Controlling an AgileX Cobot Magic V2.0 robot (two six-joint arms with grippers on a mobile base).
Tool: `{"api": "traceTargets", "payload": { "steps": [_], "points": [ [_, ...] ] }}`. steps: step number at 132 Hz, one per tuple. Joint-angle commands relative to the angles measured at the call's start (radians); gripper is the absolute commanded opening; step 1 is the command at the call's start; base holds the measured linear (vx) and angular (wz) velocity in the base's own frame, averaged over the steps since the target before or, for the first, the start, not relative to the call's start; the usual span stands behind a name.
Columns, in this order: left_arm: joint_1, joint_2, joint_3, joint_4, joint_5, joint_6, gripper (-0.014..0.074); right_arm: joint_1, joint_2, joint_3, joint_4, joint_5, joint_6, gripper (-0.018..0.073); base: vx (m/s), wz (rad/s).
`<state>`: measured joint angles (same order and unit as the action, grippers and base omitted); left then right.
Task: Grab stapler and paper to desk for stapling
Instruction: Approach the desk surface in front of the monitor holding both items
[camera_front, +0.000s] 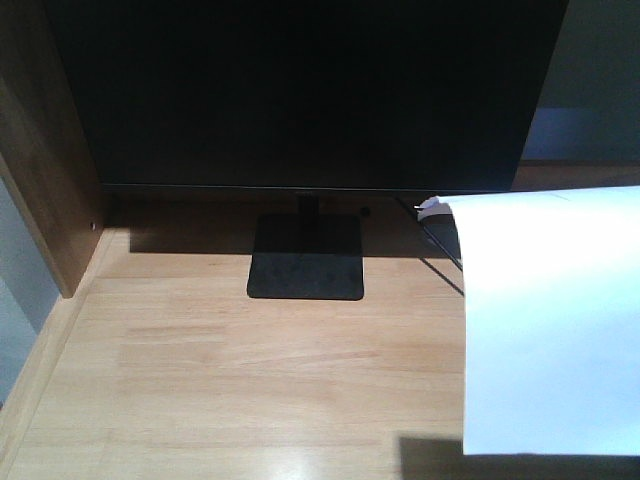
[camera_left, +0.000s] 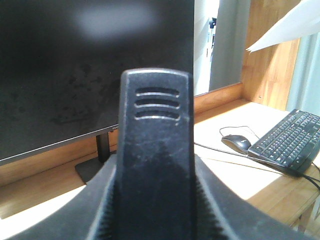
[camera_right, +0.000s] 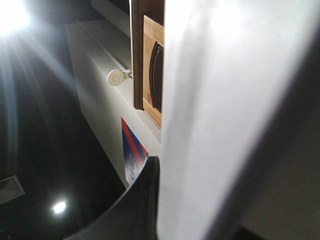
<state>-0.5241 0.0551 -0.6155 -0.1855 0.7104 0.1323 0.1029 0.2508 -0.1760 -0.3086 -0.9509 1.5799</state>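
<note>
My left end effector (camera_left: 157, 217) is clamped on the stapler (camera_left: 156, 140). In the left wrist view its black body, with three short slots near the top end, stands upright between the ribbed fingers (camera_left: 106, 216) and fills the middle of the frame. It is held up off the table (camera_front: 250, 380), in front of the dark monitor (camera_front: 300, 90).

My right end effector (camera_right: 160, 210) holds the paper (camera_front: 550, 320). In the right wrist view the white sheet runs straight up past the camera, with one dark finger (camera_right: 142, 200) pressed along its left side. The other finger is hidden behind the sheet, so I judge the grip from the sheet hanging in the air.

From the front camera the sheet hangs over the right part of the table, curving down from its upper edge. Its lower edge casts a dark shadow on the wood below, so it is not lying flat. Its upper left corner is near the monitor's lower right corner.

The monitor's flat black base (camera_front: 305, 270) sits on the light wood near the back, and a darker wooden side panel (camera_front: 45, 150) rises on the left. Through the left wrist camera I also see a mouse (camera_left: 236, 143) and a black keyboard (camera_left: 290, 142) side by side on the table, well below the corner of the sheet.
</note>
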Motion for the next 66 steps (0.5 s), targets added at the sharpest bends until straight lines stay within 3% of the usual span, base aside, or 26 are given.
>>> {"api": "traceTargets", "payload": {
  "steps": [1, 27, 55, 66],
  "points": [
    [-0.002, 0.013, -0.024, -0.017, -0.126, 0.001, -0.0006, -0.004, 0.012, -0.025, 0.007, -0.036, -0.005, -0.0006, 0.00, 0.00],
    [-0.002, 0.049, -0.024, -0.016, -0.165, 0.001, -0.0006, -0.004, 0.012, -0.025, 0.007, -0.036, -0.005, -0.0006, 0.00, 0.00],
    [-0.002, 0.239, -0.024, -0.016, -0.268, 0.004, -0.0006, -0.004, 0.012, -0.025, 0.007, -0.036, -0.005, -0.0006, 0.00, 0.00],
    [-0.002, 0.350, -0.024, -0.034, -0.335, 0.058, -0.0006, -0.004, 0.012, -0.025, 0.007, -0.036, -0.005, -0.0006, 0.00, 0.00]
  ]
}}
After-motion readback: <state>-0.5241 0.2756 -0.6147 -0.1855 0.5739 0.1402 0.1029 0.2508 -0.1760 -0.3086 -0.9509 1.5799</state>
